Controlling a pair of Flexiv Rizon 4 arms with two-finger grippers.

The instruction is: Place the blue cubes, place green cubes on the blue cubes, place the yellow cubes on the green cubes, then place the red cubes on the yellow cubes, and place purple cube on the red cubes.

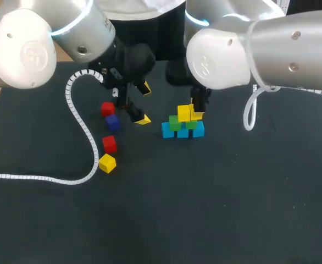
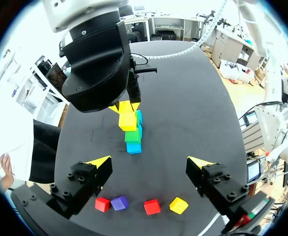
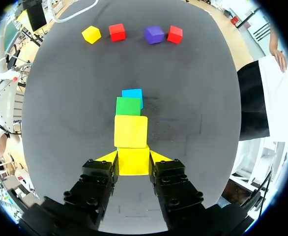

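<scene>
Right gripper (image 3: 133,156) is nearly closed, clamped on 1 yellow cube (image 3: 133,166) atop the stack (image 1: 167,130), center frame. Left gripper (image 2: 150,161) hangs wide open, empty, left of the stack.

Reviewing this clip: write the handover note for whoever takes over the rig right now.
Left gripper: open, empty, above the loose cubes.
Right gripper: shut on the held yellow cube at the top of the stack.
Stack: blue cubes at the base, green cubes on them, placed yellow cube on green, beside the held one.
Loose: red cube, second red cube, purple cube, loose yellow cube.
Done: blue and green.
Left: finish yellow, then red, then purple.
</scene>
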